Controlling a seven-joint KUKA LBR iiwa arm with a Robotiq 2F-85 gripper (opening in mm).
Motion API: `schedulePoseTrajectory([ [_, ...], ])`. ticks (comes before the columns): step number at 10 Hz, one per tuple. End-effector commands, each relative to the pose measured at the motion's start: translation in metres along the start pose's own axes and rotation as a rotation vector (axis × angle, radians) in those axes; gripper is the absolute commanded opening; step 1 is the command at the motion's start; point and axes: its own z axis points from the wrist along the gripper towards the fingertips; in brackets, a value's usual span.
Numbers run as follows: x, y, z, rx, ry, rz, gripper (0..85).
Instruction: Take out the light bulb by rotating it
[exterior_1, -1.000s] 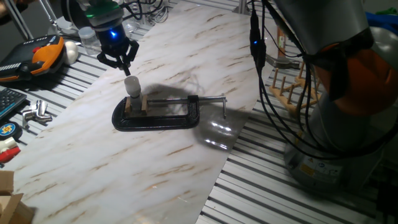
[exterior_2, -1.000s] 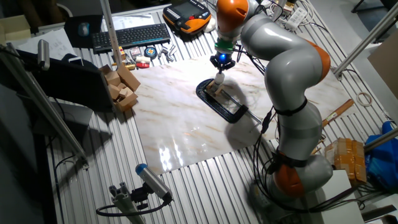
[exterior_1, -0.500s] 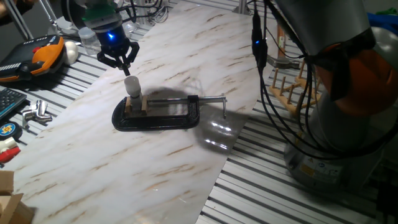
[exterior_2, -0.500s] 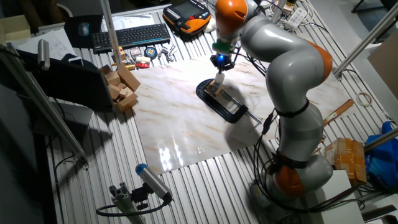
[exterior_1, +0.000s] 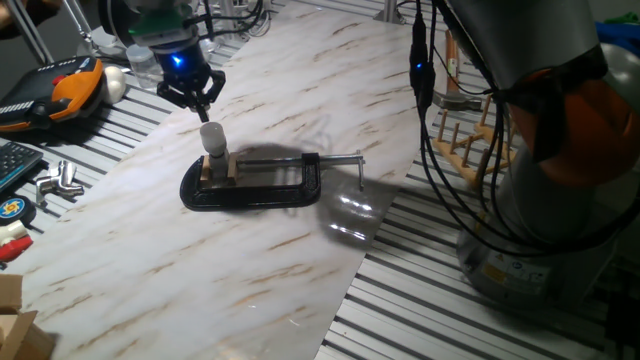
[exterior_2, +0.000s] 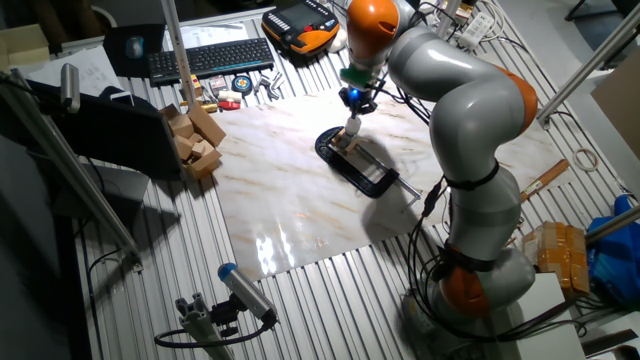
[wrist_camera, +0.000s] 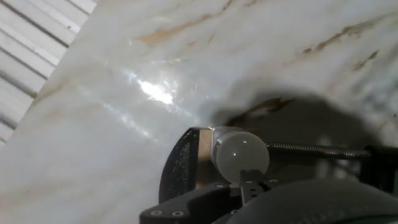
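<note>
In one fixed view, the light bulb (exterior_1: 212, 138) stands upright on the marbled worktop (exterior_1: 270, 250), seated between small wooden blocks held in a black C-clamp (exterior_1: 255, 183) that lies flat, its silver screw pointing to the right. The gripper (exterior_1: 194, 100) hangs just above the bulb, its fingertips touching it, with a blue light glowing on its body. Its dark fingers angle inward toward each other at the tips; whether they meet I cannot tell from here. An orange and black handset (exterior_1: 62, 90) lies on the slatted surface at the left. No writing is legible in this view.

In the other fixed view, the grey arm with orange joints (exterior_2: 460, 110) rises from its base at the lower right, bends over at the elbow and reaches back to the clamp (exterior_2: 360, 166), the wrist pointing straight down. The gripper (exterior_2: 354, 103) sits directly above the bulb (exterior_2: 353, 126). A keyboard (exterior_2: 210, 58) lies beyond the worktop, and wooden blocks (exterior_2: 195, 140) are piled at its left edge. Small labels there are too tiny to read.

In the hand view, the frosted globe of the bulb (wrist_camera: 241, 152) fills the lower centre, seen from above, with the clamp's black frame (wrist_camera: 180, 165) to its left and the threaded screw (wrist_camera: 314, 150) running right. The gripper's own dark body edges the bottom; the fingertips are not clearly shown.
</note>
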Motion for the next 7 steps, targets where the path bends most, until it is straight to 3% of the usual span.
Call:
schedulePoseTrajectory([
  [1, 0.0, -0.0001, -0.0001, -0.002, 0.043, 0.764, 0.0],
  [2, -0.0001, 0.0, 0.0001, 0.002, 0.043, 0.868, 0.0],
  [4, -0.0001, 0.0005, 0.0011, -0.024, 0.053, 1.021, 0.0],
  [7, -0.0003, 0.0008, 0.0, -0.064, 0.039, 1.254, 0.0],
])
